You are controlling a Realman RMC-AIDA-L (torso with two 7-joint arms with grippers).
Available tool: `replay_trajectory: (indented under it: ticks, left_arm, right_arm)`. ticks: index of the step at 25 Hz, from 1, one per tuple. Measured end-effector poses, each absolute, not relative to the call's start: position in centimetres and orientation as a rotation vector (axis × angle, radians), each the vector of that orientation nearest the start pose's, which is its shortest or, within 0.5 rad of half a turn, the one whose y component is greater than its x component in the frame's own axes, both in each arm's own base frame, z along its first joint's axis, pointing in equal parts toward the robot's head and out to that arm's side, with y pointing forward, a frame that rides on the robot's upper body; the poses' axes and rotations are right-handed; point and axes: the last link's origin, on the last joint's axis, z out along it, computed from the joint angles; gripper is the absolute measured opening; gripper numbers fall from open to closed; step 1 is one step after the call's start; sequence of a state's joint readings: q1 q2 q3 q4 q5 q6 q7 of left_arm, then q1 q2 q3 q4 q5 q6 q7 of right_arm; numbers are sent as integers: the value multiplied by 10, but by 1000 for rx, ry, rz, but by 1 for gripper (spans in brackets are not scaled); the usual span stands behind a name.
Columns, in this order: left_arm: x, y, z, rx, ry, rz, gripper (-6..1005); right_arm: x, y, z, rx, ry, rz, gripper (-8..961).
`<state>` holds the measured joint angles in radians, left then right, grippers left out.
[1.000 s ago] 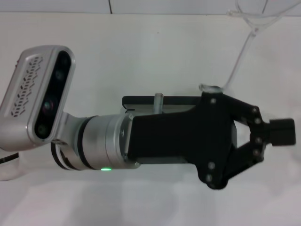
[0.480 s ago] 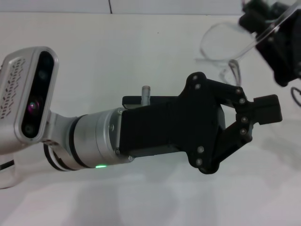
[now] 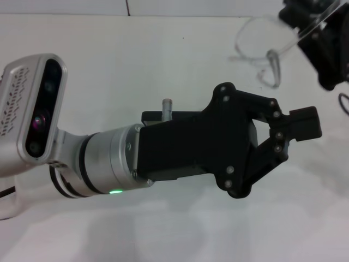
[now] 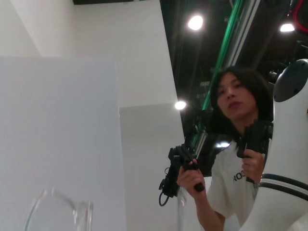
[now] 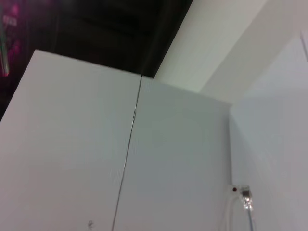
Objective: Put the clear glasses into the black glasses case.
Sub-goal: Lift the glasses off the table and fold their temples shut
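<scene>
My right gripper (image 3: pixel 319 33) is at the far right corner of the head view, shut on the clear glasses (image 3: pixel 255 34), which hang above the white table. One thin clear arm runs through its fingers. The left arm reaches across the middle of the view and its black gripper (image 3: pixel 303 124) looks shut on nothing, below the glasses. Under that arm only a strip of the black glasses case (image 3: pixel 155 116) shows; whether its lid is open is hidden. A clear lens (image 4: pixel 50 211) shows in the left wrist view. An arm tip of the glasses (image 5: pixel 244 195) shows in the right wrist view.
The white table (image 3: pixel 136 60) ends at a wall seam along the far edge. The left arm's silver wrist camera (image 3: pixel 32 109) fills the left side. In the left wrist view a person (image 4: pixel 231 159) stands holding hand controllers.
The right gripper came into view at the top right carrying the clear glasses, then lowered them slightly. The left gripper drew back leftward and up a little.
</scene>
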<state>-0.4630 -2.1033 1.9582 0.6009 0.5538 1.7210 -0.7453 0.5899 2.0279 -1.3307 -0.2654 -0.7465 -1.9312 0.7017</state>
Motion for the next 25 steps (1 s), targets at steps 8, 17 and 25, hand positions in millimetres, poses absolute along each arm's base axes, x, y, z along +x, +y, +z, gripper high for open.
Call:
replay_trajectory:
  ticks: [8, 17, 25]
  left_arm:
    - [-124, 241, -62, -2535, 169, -1864, 44]
    - [-133, 250, -58, -2453, 59, -1856, 44]
    - [-135, 251, -58, -2453, 36, -1846, 44]
  right_arm:
    - [175, 312, 9, -2252, -171, 1643, 126]
    - [168, 310, -11, -2378, -206, 1557, 127]
    - [168, 309, -14, -2400, -209, 1549, 127]
